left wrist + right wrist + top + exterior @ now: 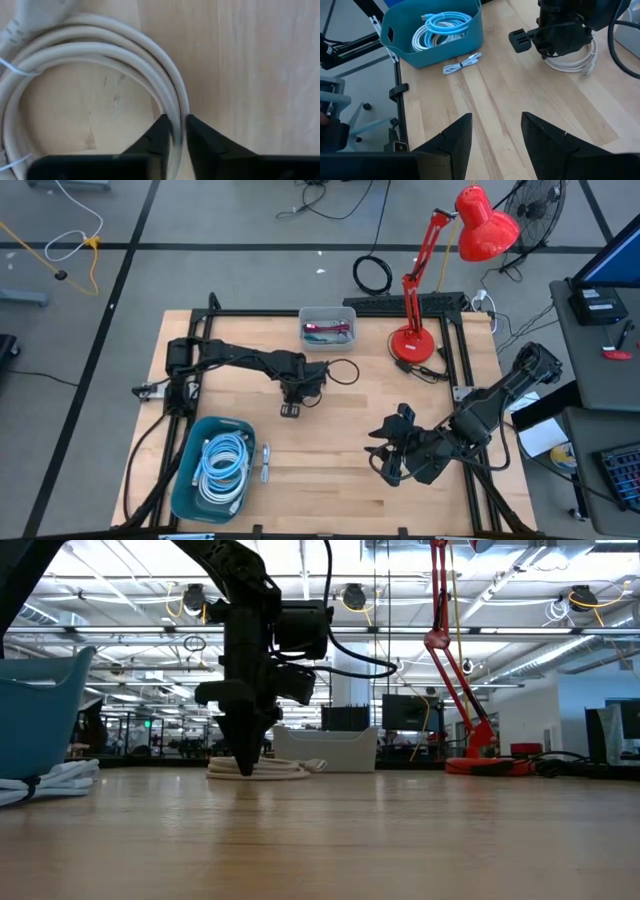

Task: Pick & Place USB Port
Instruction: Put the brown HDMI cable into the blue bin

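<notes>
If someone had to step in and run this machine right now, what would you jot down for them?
Left gripper: down at the table, fingers closing around a strand of the coiled white cable; not lifted yet.
Right gripper: open, empty, waiting over bare wood at the table's right.
Teal bin: already holds blue and white cable coils. A small bundled cable lies beside it.
Left to do: secure the grip, lift the coil, carry it to the bin.

The left arm reaches from the surface's left edge toward its middle, wrist turned straight down, and the left gripper (178, 131) has its fingers (159, 134) drawn narrow. The right arm lies folded near the right edge, the right gripper (496, 131) parted.
</notes>
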{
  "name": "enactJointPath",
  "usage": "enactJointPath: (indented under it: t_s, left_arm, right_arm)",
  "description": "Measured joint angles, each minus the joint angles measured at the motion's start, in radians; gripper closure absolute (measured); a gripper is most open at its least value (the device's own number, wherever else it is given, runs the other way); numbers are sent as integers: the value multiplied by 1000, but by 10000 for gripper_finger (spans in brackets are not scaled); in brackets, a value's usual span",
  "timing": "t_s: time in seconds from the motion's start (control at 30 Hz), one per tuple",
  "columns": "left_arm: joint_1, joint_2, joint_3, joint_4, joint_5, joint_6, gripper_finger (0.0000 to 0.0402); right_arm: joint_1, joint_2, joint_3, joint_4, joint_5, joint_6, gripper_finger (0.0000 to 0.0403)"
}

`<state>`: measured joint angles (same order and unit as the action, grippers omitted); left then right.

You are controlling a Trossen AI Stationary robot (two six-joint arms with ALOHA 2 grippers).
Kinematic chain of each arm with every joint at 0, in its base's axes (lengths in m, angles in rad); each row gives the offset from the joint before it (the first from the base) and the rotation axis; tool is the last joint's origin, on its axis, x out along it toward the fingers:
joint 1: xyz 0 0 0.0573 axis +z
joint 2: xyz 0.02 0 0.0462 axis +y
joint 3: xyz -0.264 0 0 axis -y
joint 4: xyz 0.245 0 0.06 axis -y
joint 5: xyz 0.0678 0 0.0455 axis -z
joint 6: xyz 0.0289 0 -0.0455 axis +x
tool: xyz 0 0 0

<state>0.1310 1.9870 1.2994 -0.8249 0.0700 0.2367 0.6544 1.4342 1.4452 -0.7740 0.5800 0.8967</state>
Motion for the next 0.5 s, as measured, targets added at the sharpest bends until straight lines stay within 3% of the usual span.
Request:
enactJointPath:
  t_s: [0.13, 0.37, 0.5]
  left_arm:
    - [0, 1, 0, 10, 16, -54, 389]
    - [-5, -58, -5, -21, 19, -178, 390]
    - [-17, -160, 25, -97, 21, -223, 391]
  right_arm:
    - [0, 0, 0, 0, 0, 2, 241]
    - [0, 0, 0, 0, 0, 7, 241]
    - [0, 0, 0, 0, 0, 5, 241]
